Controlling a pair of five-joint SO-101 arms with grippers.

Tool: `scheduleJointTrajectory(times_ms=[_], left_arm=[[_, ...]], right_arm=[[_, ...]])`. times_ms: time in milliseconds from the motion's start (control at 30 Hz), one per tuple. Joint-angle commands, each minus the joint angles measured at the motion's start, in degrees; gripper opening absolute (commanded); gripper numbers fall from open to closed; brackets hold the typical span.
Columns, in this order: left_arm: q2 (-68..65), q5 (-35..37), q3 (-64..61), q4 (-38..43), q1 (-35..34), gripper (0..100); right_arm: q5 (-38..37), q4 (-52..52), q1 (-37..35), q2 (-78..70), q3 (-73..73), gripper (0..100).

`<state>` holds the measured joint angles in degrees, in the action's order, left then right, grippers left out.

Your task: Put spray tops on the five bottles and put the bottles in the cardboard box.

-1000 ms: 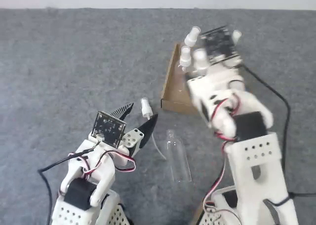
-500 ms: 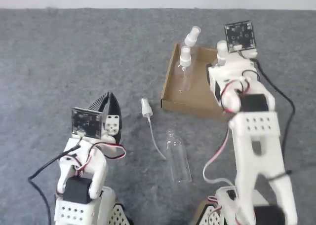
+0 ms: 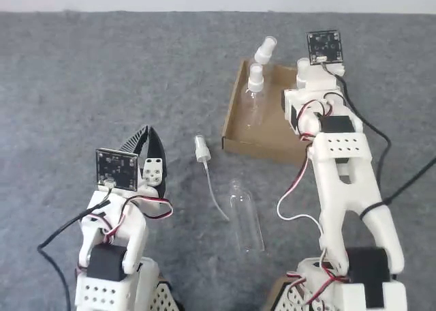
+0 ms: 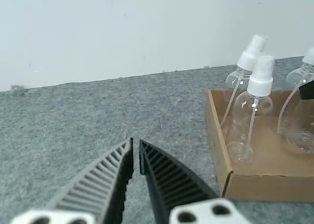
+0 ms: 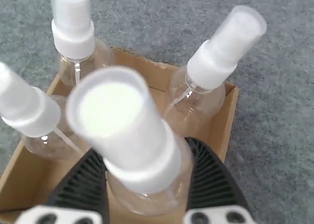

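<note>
Right gripper (image 5: 147, 184) fingers clamping capped bottle (image 5: 122, 126) in cardboard box (image 3: 231, 120), upper right; left gripper (image 4: 136, 157) fingers sitting together, lower left; bare bottle (image 3: 246, 219) lying centre.

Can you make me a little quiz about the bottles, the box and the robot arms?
1. True or false: the spray top on the table is screwed onto the lying bottle.
2. How many bottles are in the cardboard box? A two, B four, C six.
3. Which gripper holds a capped bottle?

Key: 1 false; 2 B; 3 the right gripper.
</note>
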<state>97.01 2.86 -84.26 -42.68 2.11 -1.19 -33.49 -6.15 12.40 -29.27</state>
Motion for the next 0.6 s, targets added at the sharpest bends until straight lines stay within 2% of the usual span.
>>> scheduleJointTrajectory(times_ms=[0, 233, 567], left_arm=[[-0.6, 0.7, 0.2, 1.6, 0.5, 1], [-0.3, 0.7, 0.5, -0.3, 1.9, 1], [-0.3, 0.7, 0.5, -0.4, 1.9, 1]], right_arm=[[1.7, 1.8, 0.6, 0.8, 0.1, 0.6], [1.6, 10.3, 1.0, 0.8, -6.2, 0.6], [1.3, 12.1, 2.7, 0.7, -6.7, 0.6]])
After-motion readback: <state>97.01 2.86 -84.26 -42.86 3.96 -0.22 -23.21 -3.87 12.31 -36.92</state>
